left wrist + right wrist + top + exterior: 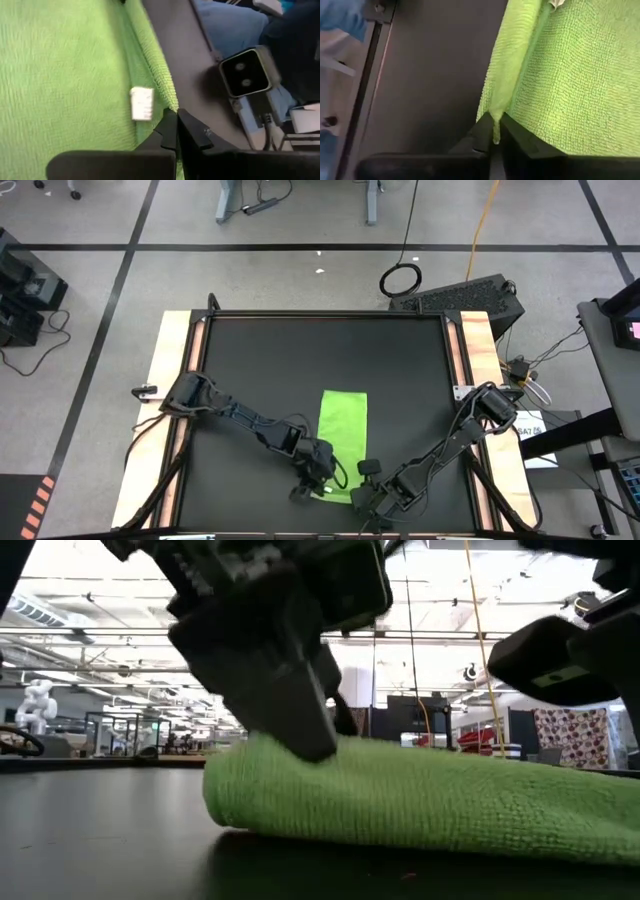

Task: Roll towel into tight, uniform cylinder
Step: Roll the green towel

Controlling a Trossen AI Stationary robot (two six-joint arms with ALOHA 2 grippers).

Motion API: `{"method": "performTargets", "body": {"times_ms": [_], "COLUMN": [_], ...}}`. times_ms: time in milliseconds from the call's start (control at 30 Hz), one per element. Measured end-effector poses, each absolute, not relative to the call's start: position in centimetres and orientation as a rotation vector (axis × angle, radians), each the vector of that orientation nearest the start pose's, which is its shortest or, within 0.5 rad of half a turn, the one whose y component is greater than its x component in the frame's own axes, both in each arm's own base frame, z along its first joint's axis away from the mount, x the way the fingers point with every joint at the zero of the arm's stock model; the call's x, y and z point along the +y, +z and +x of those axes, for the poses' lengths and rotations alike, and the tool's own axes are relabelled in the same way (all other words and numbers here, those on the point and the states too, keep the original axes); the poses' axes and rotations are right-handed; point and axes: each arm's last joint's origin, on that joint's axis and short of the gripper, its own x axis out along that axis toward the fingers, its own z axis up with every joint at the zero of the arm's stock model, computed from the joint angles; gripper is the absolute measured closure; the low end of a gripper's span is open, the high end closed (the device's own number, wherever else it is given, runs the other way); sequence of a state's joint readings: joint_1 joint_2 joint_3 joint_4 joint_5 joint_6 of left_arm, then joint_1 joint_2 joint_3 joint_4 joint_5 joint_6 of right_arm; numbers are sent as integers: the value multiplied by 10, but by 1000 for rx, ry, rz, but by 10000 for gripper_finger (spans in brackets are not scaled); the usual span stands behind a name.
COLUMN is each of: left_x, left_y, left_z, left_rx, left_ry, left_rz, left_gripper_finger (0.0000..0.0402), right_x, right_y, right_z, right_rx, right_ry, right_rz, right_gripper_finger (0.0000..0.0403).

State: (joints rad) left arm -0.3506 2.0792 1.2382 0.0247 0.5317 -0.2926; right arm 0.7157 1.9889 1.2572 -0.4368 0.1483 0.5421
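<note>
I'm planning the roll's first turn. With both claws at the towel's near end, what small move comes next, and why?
Probably lift the near edge slightly and fold it over toward the far end. The towel lies flat as a folded strip, not yet rolled; the left claw and right claw each pinch a near corner.

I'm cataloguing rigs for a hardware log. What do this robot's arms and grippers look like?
Both arms are dark, nearly black, built of slim jointed links with bulkier housings at the joints, and black cables trail from their bases. The left gripper and the right gripper each end in two matte dark fingers that taper to a wedge. No markings are legible.
</note>
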Motion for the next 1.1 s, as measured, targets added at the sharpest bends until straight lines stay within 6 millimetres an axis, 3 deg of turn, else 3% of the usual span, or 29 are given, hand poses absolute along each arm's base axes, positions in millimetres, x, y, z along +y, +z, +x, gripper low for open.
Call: {"method": "performTargets", "body": {"times_ms": [167, 400, 700, 933, 1100], "left_x": [-157, -155, -149, -146, -145], "left_y": [107, 104, 104, 103, 103], "left_z": [390, 391, 394, 395, 395], "left_rx": [1016, 1017, 1015, 1022, 1032], "left_ry": [-680, -675, -654, -647, -654], "left_rz": [-355, -357, -383, -403, -423], "left_gripper_finger": [400, 400, 400, 400, 400], "right_x": [251, 265, 292, 293, 292], "right_y": [146, 158, 158, 128, 117], "right_z": [284, 271, 258, 263, 264], "right_rx": [1136, 1040, 818, 822, 824], "right_ry": [141, 211, 226, 168, 117], "right_rz": [-112, -243, -541, -671, -718], "right_gripper_finger": [314, 235, 233, 226, 244]}}
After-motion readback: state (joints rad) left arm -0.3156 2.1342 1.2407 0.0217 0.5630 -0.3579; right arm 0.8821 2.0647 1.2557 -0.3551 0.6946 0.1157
